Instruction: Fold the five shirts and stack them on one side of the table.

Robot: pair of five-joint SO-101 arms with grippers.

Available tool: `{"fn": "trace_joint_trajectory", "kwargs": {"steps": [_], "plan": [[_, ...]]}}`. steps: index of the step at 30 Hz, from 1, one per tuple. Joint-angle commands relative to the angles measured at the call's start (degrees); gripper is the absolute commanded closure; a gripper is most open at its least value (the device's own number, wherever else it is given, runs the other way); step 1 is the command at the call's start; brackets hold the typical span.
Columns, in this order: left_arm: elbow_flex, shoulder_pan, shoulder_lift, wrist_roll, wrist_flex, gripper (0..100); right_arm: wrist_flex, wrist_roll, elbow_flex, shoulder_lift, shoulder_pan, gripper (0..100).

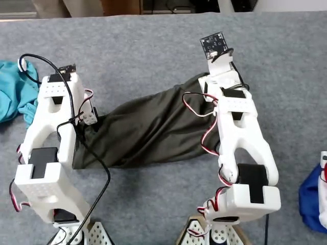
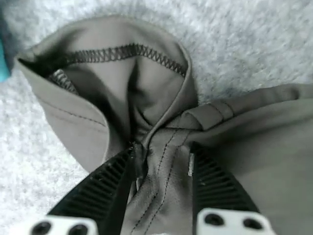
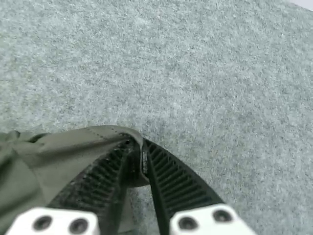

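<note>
An olive-grey shirt [image 1: 153, 127] lies stretched across the grey table between the two arms. My left gripper [image 2: 164, 152] is part open around a bunch of the shirt [image 2: 122, 88] by a stitched hem. In the high view the left gripper [image 1: 91, 118] sits at the shirt's left end. My right gripper [image 3: 142, 147] is shut on a thin edge of the shirt [image 3: 63, 147], its black ribbed fingers [image 3: 176, 181] nearly touching. From above, the right gripper [image 1: 207, 84] is at the shirt's far right corner.
A teal shirt [image 1: 13, 89] lies crumpled at the table's left edge, its colour just visible in the left wrist view. A blue shirt [image 1: 312, 201] is bunched at the right edge. Bare grey felt [image 1: 153, 46] spreads beyond the olive shirt.
</note>
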Motion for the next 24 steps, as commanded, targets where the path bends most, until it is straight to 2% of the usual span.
{"fn": "trace_joint_trajectory", "kwargs": {"steps": [1,4,10,13,17,24], "plan": [[-2.8,-0.4,-0.2,0.4,-2.2,88,0.4,0.3,-3.6,0.0,0.8,99.4],[-3.3,-0.4,-0.2,0.4,-3.7,99,0.4,0.3,-3.6,0.0,0.8,99.4],[-5.5,-0.4,-0.7,0.5,-3.6,98,0.4,0.2,-3.6,0.0,0.8,99.4],[-10.5,-0.4,-0.7,3.3,-1.9,98,0.4,0.2,-3.6,0.0,0.8,99.4],[-25.3,-0.3,-0.7,6.2,4.5,98,0.4,0.2,-3.7,0.0,0.8,99.4],[-57.9,0.5,-0.5,5.8,16.1,98,1.7,0.2,-4.1,-0.8,0.8,99.4]]}}
